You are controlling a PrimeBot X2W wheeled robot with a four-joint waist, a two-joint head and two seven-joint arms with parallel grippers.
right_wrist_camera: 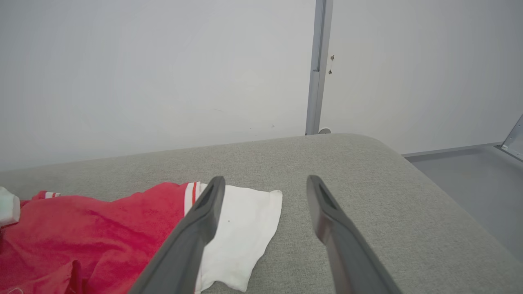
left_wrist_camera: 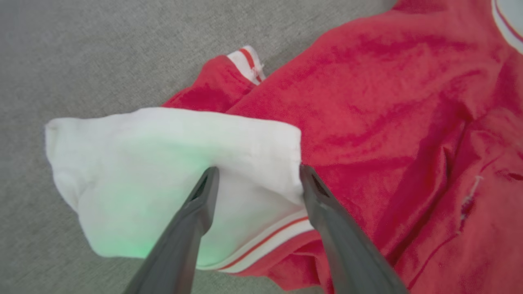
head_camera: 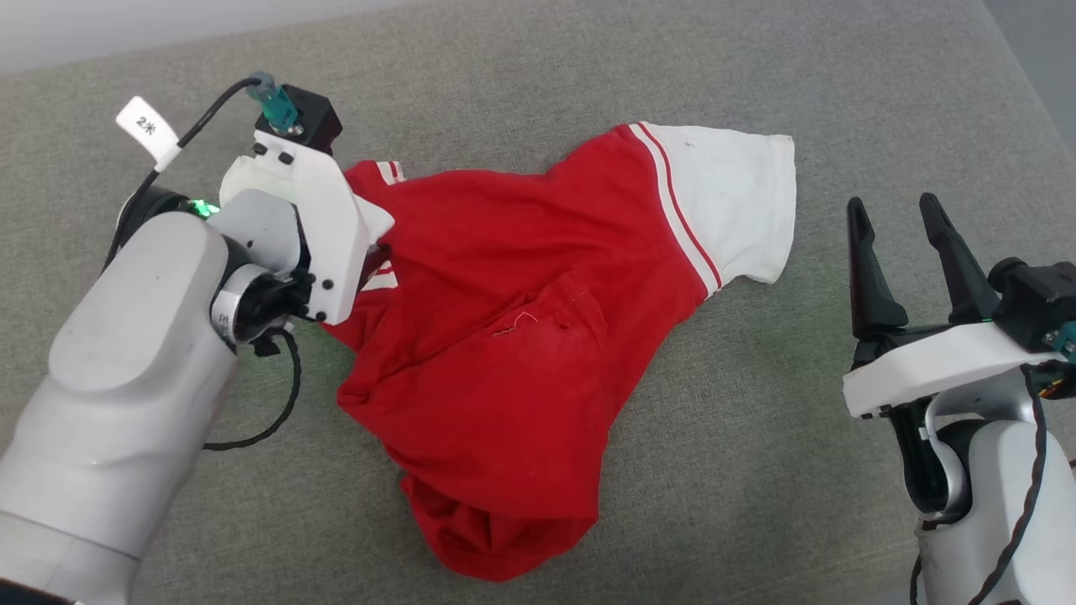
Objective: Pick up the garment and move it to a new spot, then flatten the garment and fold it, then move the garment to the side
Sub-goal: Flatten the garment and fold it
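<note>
The counter (head_camera: 588,67) under me is grey and cloth-covered, which I judge will drag a little on anything I slide across it. The garment (head_camera: 504,294) lies crumpled on it, the red body bunched into folds. It sits right under my left tool (left_wrist_camera: 258,170) and off to the left of my right tool (head_camera: 893,202), which stands apart from it.

It looks light, thin and limp. I expect it to sag and swing from whatever point I lift, and not to slip or tear under a firm pinch.

The far white sleeve (head_camera: 731,193) lies flat, just beside my right tool's left finger in that wrist view. The near white sleeve (left_wrist_camera: 163,163) is doubled over between my left tool's tips.

Both tools are spread wide and hold nothing. I cannot tell whether the left tips touch the cloth.

The striped seam (left_wrist_camera: 265,241), just behind my left tips, is the thickest and best place to grip.
</note>
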